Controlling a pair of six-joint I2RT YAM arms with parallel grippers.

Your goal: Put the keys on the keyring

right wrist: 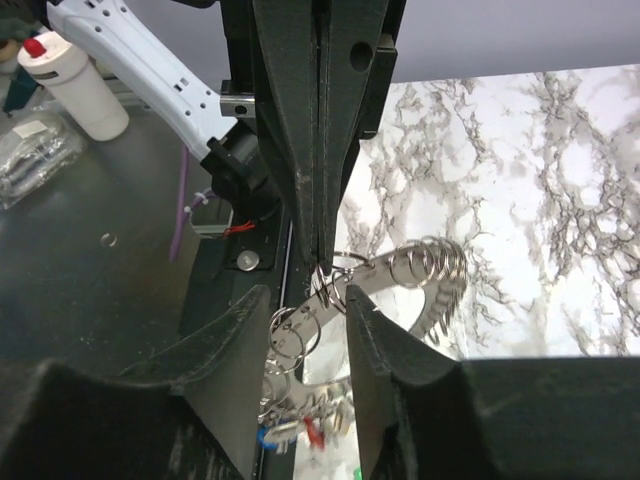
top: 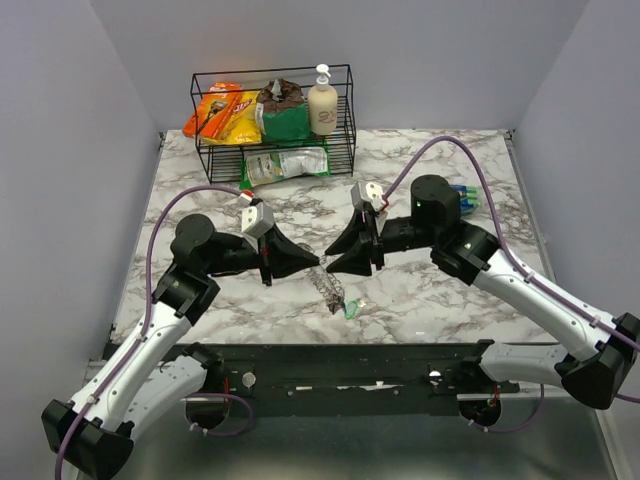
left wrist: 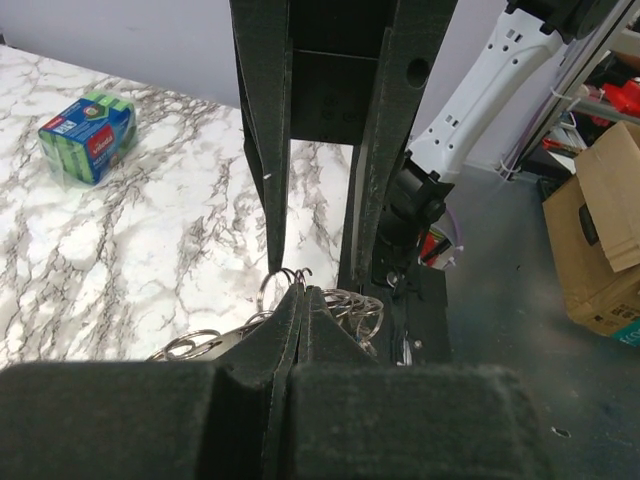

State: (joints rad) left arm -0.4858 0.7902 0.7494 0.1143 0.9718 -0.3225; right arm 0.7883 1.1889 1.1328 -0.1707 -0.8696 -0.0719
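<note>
The grey notched keyring (top: 328, 287) hangs in the air between my two grippers over the front middle of the marble table (top: 440, 290), carrying several small split rings. A green-headed key (top: 352, 311) lies on the table below it. My left gripper (top: 314, 262) is shut on the ring's upper edge, its fingers pressed together (left wrist: 300, 292). My right gripper (top: 333, 260) is open, its fingers either side of the keyring (right wrist: 400, 275) without pinching it (right wrist: 305, 295). Blue and red key heads (right wrist: 290, 435) hang blurred below.
A wire basket (top: 274, 118) with snack bags and a soap bottle (top: 322, 103) stands at the back, a green packet (top: 287, 165) in front of it. A pack of sponges (top: 465, 197) lies at the right, also in the left wrist view (left wrist: 90, 138).
</note>
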